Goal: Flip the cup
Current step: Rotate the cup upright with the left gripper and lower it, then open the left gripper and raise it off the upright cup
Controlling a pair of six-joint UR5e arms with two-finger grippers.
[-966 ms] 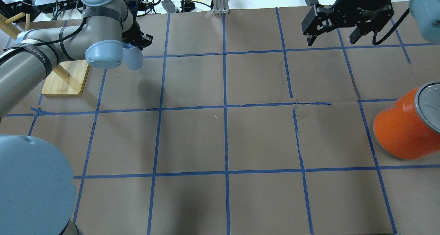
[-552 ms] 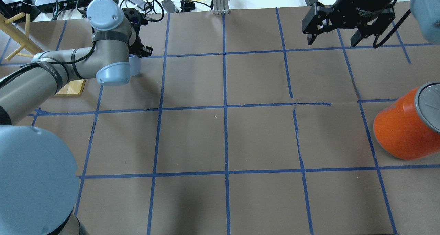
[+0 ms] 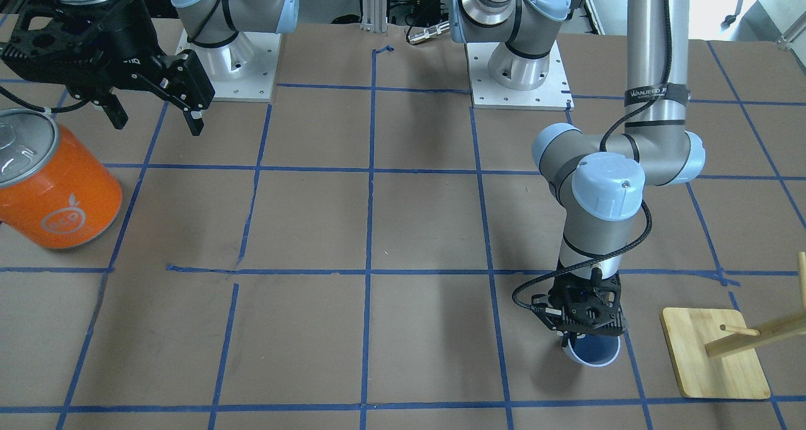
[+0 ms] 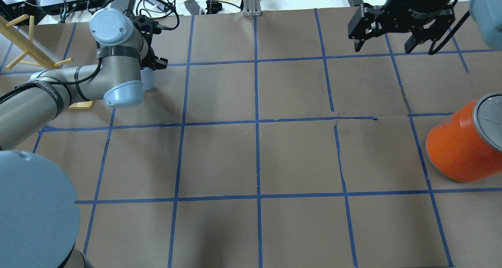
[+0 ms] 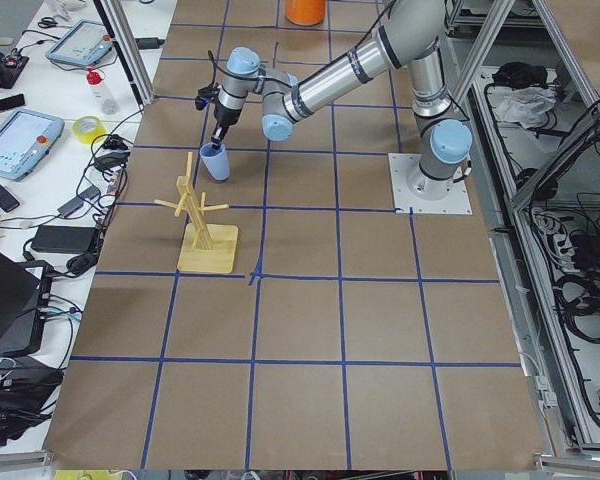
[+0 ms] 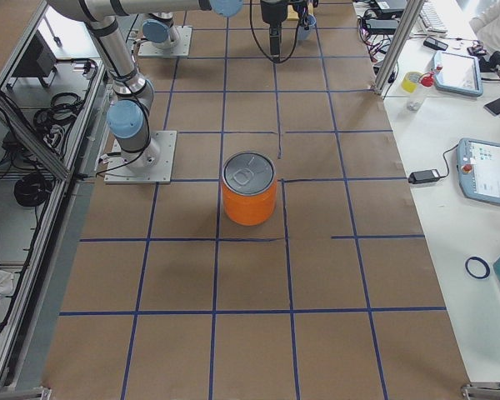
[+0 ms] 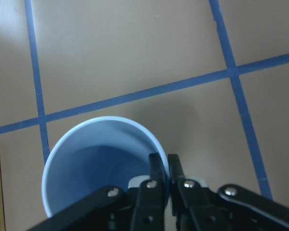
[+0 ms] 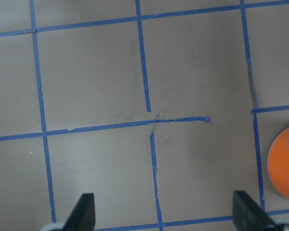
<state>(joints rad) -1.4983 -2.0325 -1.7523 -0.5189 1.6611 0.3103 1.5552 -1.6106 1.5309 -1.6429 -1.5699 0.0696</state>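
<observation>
Left wrist-mounted view: cup [image 7: 86, 163] mouth-up at lower left of frame, its rim wall pinched by the left hand [image 7: 164, 166].
Thin matte plastic, judged light, slightly flexible and not fragile; grip the rim wall with moderate force. Contact with the tabletop [image 7: 135, 57] cannot be confirmed. Right hand [image 4: 383, 48], upper right of the overhead exterior view, is spread wide and empty.

Brown-papered table [image 4: 219, 158] with blue tape grid [image 4: 257, 162] carried orange can [image 4: 459, 150], wooden rack [image 3: 715, 354], 2 arm base plates [image 3: 541, 99]; cup [image 3: 590, 352] contact unclear.
</observation>
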